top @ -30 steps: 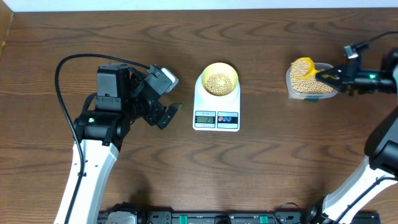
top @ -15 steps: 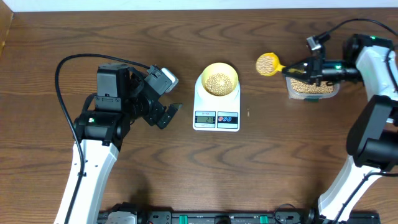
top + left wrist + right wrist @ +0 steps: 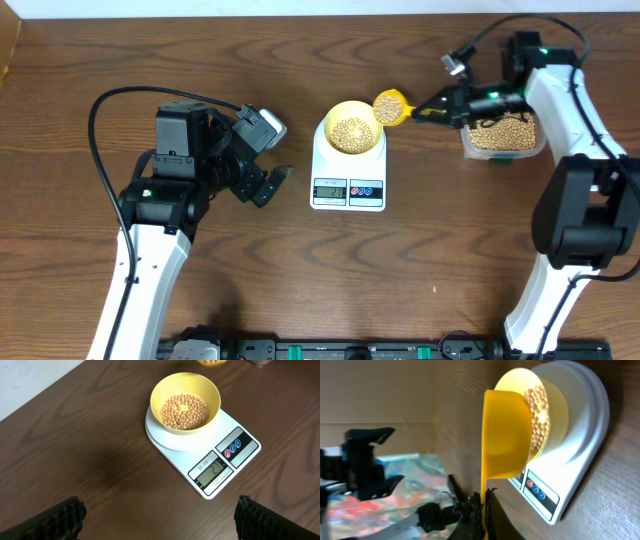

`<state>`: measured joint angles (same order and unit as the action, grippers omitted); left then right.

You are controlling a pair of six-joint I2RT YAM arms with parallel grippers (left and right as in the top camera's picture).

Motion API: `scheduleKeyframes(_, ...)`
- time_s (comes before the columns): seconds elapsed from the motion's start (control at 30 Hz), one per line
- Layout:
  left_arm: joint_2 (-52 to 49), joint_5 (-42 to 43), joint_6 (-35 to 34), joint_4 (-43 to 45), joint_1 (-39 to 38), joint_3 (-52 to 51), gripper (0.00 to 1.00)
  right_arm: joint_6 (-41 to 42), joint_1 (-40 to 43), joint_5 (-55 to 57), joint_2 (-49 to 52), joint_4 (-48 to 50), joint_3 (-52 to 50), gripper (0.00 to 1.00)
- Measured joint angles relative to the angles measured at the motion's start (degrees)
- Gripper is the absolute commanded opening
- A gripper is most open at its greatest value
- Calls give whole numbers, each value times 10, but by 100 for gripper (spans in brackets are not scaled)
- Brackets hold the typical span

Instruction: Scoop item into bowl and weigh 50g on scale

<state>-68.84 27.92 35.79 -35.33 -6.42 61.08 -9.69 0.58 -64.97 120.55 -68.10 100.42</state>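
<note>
**A:** Overhead view first: where does the flat white digital kitchen scale sit?

**B:** Around the middle of the brown wood-grain desk, nearer its far edge than its near one. The grey display and three buttons are at the end facing the near edge.

**A:** And the small round pale-yellow bowl?

**B:** Upright on the scale's platform, at the far end. Small round tan beans lie in a shallow layer across its bottom.

**A:** What is the right gripper doing?

**B:** Its fingers are pressed together on the thin handle of a bright yellow plastic scoop. The scoop carries a heap of beans and hangs just beside the bowl's rim, on the side toward the desk's right edge. From the right wrist view the scoop's cup overlaps the bowl's rim. Whether they touch I cannot tell.

**A:** Where do more beans show?

**B:** In a clear rectangular plastic tub toward the far right corner of the desk, well apart from the scale and partly under the right arm.

**A:** The left gripper?

**B:** Its jaws are spread wide with nothing between them. It hovers over the desk to the left of the scale, and its wrist view looks down on bowl and scale together.

**A:** Can you read the display?

**B:** It looks like twenty-seven, though the digits are small.
</note>
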Motion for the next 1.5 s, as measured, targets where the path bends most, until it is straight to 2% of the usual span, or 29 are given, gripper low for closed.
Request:
scheduleKeyframes(0.2,0,0,0,0,0,0,97,25,-45,69,0,0,66,1)
scheduleKeyframes(0.63,0,0,0,0,0,0,97,27,-113,215,0,5,115,1)
scheduleKeyframes(1.5,0,0,0,0,0,0,97,-89,-236,492,0,11,139,1)
